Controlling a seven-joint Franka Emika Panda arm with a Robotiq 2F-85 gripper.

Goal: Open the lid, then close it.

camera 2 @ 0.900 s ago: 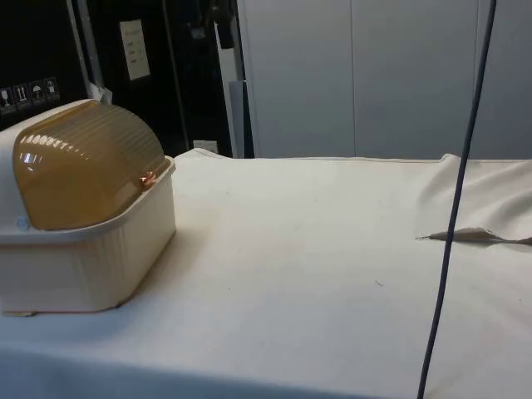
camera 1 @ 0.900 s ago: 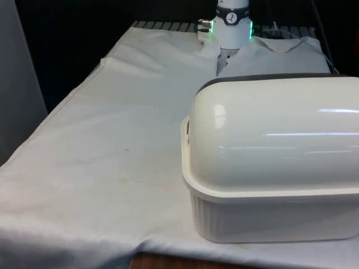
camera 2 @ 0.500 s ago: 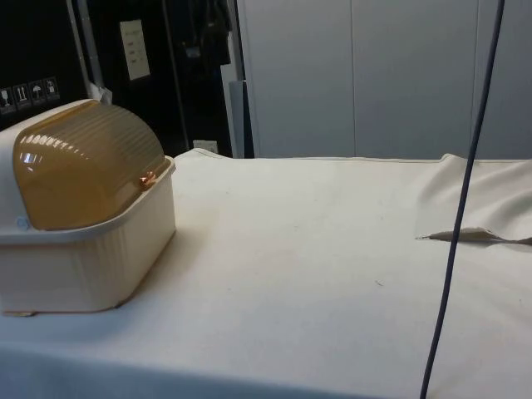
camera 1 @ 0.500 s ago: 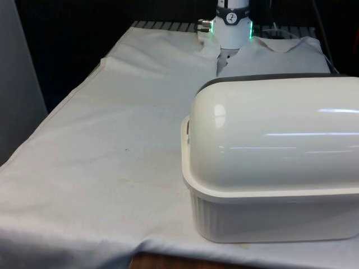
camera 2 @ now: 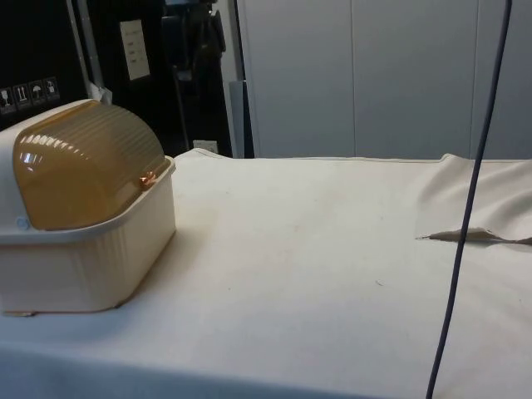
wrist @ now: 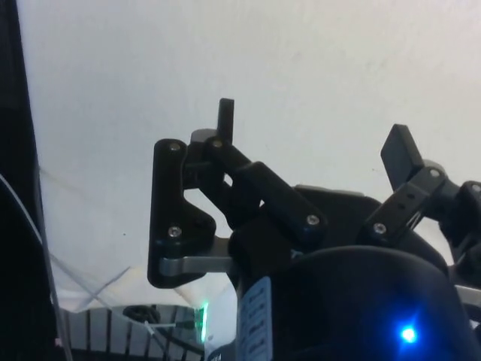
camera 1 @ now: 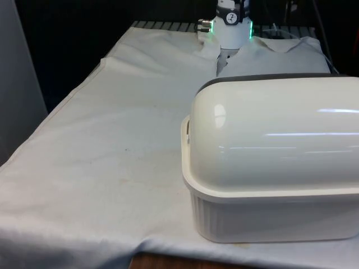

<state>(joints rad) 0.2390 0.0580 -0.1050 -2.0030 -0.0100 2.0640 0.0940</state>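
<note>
**Bread box shut, pincer spread in free air above the cloth**

The gripper [wrist: 316, 135] stands released: its two black fingers [wrist: 225, 116] are spread well apart with nothing between them, and beyond them lies bare white cloth [wrist: 263, 53]. In the side view the gripper [camera 2: 193, 33] hangs high before the dark cabinets, well clear of the table.

The bread box [camera 1: 275, 162] sits well below the pincer and apart from it, untouched. In the front view it turns its white rounded back to the camera, close to the table's near edge and on the front view's right. In the side view the bread box [camera 2: 83, 208] rests flat on the cloth [camera 2: 316, 249], and its ribbed amber lid [camera 2: 83, 170] is rolled fully down, the lower edge meeting the cream base rim at the small handle [camera 2: 147, 179].

Between the pincer and the box there is open air. The cloth before the lid lies flat and bare as far as a fold [camera 2: 470, 237] well away from the box. A dark cable [camera 2: 465, 233] hangs across the side view, apart from the box.
</note>
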